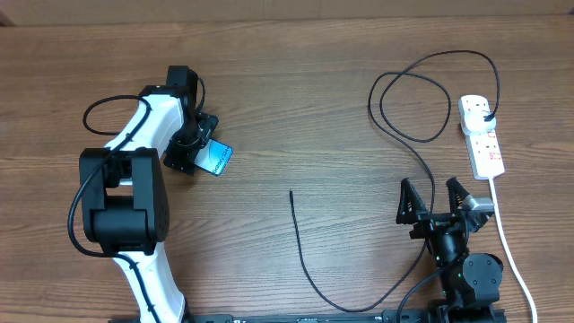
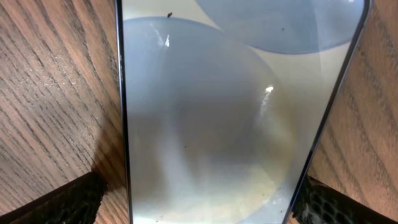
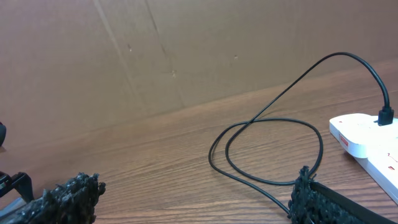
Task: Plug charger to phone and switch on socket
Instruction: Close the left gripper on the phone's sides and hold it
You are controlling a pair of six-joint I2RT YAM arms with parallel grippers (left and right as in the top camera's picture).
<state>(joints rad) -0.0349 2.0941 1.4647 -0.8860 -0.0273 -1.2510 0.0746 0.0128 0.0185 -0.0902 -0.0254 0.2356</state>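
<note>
The phone (image 1: 218,160) lies flat on the wood at centre left, a corner of its blue screen showing. My left gripper (image 1: 202,151) is low over it and open. In the left wrist view the phone (image 2: 217,112) fills the frame, with one finger (image 2: 62,199) on each long side and a gap on the left. The charger (image 1: 309,269) trails from its loose tip (image 1: 291,192) across the table front, loops up and ends in a black plug (image 1: 484,112) seated in the white socket (image 1: 484,148). My right gripper (image 1: 437,199) stands open and empty, left of the socket (image 3: 367,140) and beside the charger loop (image 3: 267,149).
The socket's white cord (image 1: 507,242) runs down the right side past my right arm's base. A brown cardboard wall (image 3: 124,56) closes the far side of the table. The left arm's own black cable (image 1: 108,112) arcs out to its left.
</note>
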